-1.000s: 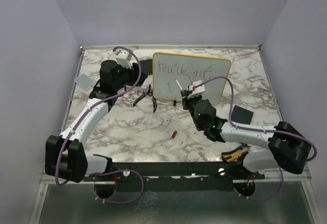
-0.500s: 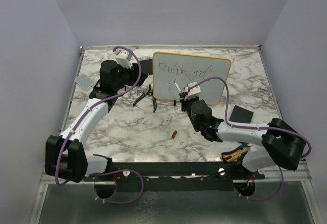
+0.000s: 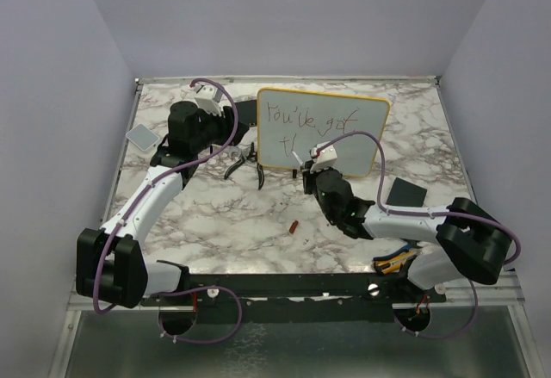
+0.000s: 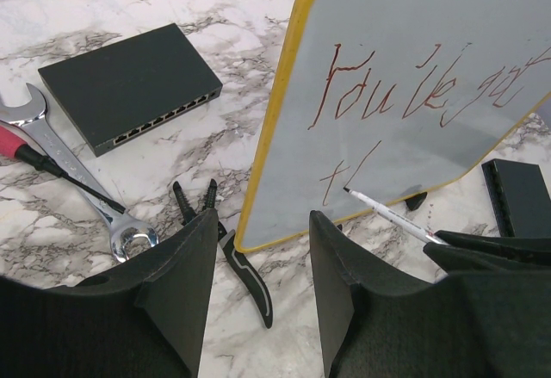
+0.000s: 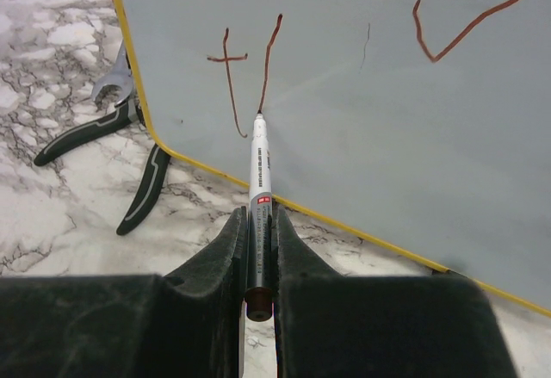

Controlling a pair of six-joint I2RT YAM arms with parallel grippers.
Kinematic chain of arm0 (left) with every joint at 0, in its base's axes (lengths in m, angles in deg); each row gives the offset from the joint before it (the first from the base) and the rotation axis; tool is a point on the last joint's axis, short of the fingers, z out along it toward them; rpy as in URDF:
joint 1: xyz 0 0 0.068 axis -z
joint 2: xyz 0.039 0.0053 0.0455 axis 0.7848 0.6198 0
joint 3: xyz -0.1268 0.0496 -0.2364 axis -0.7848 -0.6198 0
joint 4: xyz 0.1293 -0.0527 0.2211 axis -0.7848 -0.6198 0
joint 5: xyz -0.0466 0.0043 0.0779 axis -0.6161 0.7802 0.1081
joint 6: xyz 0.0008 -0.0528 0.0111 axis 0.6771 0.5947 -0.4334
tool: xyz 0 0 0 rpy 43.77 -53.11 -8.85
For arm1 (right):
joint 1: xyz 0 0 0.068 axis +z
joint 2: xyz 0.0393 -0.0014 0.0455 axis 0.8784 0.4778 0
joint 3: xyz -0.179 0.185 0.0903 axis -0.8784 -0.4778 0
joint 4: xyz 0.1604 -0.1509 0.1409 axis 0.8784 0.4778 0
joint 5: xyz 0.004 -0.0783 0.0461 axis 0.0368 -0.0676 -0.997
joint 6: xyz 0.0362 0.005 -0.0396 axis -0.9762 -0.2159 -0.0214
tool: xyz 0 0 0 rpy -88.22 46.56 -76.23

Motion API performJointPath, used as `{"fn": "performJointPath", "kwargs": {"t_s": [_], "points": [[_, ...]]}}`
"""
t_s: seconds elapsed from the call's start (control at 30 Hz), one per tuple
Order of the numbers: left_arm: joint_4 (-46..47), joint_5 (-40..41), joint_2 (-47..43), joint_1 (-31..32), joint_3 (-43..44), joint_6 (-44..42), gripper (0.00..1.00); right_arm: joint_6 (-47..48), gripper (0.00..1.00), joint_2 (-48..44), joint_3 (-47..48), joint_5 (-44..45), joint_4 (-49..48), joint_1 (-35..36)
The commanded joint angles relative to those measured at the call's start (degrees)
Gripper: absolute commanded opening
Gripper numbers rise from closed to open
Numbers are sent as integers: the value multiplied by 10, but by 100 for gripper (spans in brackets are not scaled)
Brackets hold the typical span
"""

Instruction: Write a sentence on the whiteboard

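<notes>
The whiteboard (image 3: 344,141) with its yellow frame stands upright at the back middle of the table. The sentence (image 3: 310,120) reads "You've got" on top, with a "t" and one more upright stroke (image 5: 269,51) below. My right gripper (image 5: 260,223) is shut on a white marker (image 5: 259,171). The marker's tip touches the board at the bottom of that stroke. In the top view the right gripper (image 3: 308,171) is just in front of the board's lower left part. My left gripper (image 4: 263,232) stands open and empty before the board's lower left corner (image 4: 258,223).
Black pliers (image 4: 232,253) lie by the board's left corner. A wrench (image 4: 69,167), a red-handled screwdriver (image 4: 17,150) and a flat black box (image 4: 129,85) lie to the left. A black pad (image 3: 405,193), a grey pad (image 3: 140,136) and a small red piece (image 3: 294,226) sit on the marble.
My right arm lowered, carrying the marker tip down the board. A new upright stroke now stands beside the "t". The left arm has stayed still.
</notes>
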Motion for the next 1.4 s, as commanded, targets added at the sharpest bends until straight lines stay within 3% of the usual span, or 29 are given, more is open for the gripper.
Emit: {"fn": "performJointPath", "kwargs": {"t_s": [0.0,0.9,1.37], "points": [[5,4,-12,-5,-8,0,48,-30,1,21,-5,-10,22,6],[5,5,-13,-4,-8,0,48,41,1,-13,16,50,-27,8],[5,6,-14,-4,-9,0,48,22,1,-24,-1,75,-9,8]]}}
